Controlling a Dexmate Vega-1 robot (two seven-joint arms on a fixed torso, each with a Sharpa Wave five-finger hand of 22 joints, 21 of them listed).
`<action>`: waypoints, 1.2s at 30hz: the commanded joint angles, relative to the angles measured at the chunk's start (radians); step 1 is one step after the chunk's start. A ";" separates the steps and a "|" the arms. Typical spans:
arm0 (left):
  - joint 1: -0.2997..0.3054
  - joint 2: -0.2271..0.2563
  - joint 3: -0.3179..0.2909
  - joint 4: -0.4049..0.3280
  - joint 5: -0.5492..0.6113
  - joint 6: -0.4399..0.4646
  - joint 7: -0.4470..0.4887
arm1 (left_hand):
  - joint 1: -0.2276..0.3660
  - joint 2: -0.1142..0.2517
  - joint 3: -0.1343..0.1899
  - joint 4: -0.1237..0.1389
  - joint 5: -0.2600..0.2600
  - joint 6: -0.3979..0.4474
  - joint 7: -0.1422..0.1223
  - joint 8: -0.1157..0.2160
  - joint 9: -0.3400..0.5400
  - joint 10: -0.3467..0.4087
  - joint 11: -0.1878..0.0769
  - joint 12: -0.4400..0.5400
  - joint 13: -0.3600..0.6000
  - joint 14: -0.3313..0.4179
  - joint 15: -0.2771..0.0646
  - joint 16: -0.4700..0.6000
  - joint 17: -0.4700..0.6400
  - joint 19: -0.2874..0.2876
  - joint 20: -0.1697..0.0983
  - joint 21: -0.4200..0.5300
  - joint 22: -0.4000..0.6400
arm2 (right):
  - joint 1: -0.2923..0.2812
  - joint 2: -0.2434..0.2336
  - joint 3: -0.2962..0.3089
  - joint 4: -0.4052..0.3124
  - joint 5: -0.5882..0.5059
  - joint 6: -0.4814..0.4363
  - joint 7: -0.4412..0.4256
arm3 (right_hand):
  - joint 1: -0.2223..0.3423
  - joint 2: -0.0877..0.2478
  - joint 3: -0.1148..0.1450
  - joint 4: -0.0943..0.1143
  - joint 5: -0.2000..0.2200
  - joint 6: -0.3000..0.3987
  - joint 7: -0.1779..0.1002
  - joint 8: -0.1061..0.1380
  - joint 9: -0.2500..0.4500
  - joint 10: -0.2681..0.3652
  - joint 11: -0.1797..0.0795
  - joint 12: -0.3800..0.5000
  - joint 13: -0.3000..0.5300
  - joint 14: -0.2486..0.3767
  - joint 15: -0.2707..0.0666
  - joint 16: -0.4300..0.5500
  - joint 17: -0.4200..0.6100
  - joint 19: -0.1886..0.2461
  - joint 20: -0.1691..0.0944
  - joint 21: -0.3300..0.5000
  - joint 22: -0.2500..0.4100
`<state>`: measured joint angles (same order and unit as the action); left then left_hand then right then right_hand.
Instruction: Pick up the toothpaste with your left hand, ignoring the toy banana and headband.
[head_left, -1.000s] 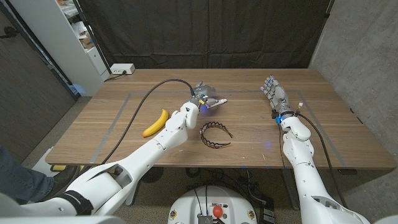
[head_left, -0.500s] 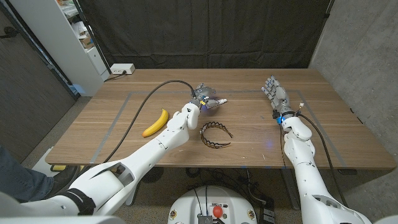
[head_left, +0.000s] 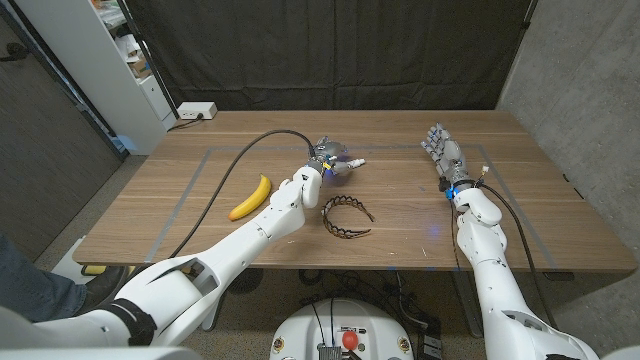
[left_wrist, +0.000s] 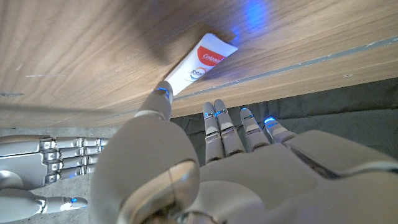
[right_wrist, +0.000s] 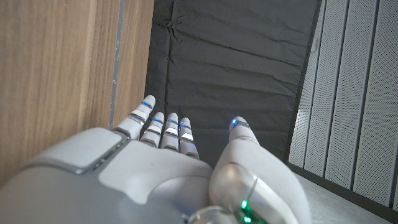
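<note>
Wooden table (head_left: 400, 235) before black curtain (head_left: 330, 50).

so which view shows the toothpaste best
The left wrist view: the toothpaste lies plainly on the table, its red and white label visible, one fingertip of the left hand at its end. In the head view the left hand largely hides it.

white-red toothpaste (left_wrist: 200, 62), yellow toy banana (head_left: 251, 197), black headband (head_left: 346, 217)
</note>
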<state>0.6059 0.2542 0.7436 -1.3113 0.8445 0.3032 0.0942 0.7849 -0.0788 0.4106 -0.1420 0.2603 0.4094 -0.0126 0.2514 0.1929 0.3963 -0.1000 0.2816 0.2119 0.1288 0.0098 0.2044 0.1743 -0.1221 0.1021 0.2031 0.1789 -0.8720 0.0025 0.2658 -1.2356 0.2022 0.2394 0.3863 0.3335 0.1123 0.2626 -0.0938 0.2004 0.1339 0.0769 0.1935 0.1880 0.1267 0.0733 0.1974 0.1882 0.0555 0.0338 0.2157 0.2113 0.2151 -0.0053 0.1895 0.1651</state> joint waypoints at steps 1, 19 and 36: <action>-0.008 -0.002 0.007 0.022 -0.008 -0.004 0.000 | 0.011 0.000 -0.006 -0.001 0.002 0.010 -0.001 -0.001 0.005 0.013 0.000 -0.001 0.002 0.007 0.000 0.002 0.003 0.006 0.001 0.003 0.006 | 0.014 0.006 0.006 0.026 -0.007 0.008 0.004 | -0.002 -0.008 0.001 -0.003 0.004 0.010 0.000 0.004 0.002 0.008 0.003 -0.001 0.002 0.007 -0.002 -0.002 0.005 0.005 0.005 0.001 0.005; -0.020 -0.012 0.019 0.050 -0.016 -0.001 -0.005 | 0.017 0.003 -0.010 -0.001 0.002 0.037 -0.007 0.003 0.006 0.036 -0.009 0.002 0.004 0.014 -0.003 0.002 0.002 0.009 0.001 0.003 0.006 | 0.025 0.010 0.014 0.046 -0.011 0.016 0.011 | -0.003 -0.008 0.001 -0.004 0.004 0.011 0.000 0.004 0.002 0.008 0.002 -0.001 0.002 0.007 -0.003 -0.002 0.006 0.004 0.005 0.001 0.005; -0.026 -0.024 0.029 0.076 -0.021 0.007 0.006 | 0.030 0.009 -0.013 -0.003 0.002 0.071 -0.014 0.009 0.007 0.066 -0.017 0.007 0.007 0.035 -0.014 0.006 0.002 0.026 0.010 0.008 0.006 | 0.032 0.009 0.020 0.058 -0.013 0.018 0.017 | -0.004 -0.009 0.002 -0.005 0.004 0.011 0.000 0.004 0.002 0.008 0.003 -0.002 0.002 0.008 -0.003 -0.003 0.006 0.004 0.005 0.001 0.005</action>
<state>0.5856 0.2379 0.7647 -1.2509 0.8254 0.3053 0.0941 0.8020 -0.0695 0.4024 -0.1422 0.2603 0.4686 -0.0249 0.2554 0.1979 0.4483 -0.1157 0.2816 0.2167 0.1533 -0.0051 0.2044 0.1743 -0.1055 0.1074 0.2036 0.1788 -0.8464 0.0117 0.2818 -1.1889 0.1911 0.2550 0.3988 0.3335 0.1123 0.2625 -0.0938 0.2004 0.1339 0.0769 0.1935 0.1879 0.1267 0.0734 0.1974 0.1881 0.0554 0.0338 0.2157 0.2113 0.2151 -0.0053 0.1895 0.1651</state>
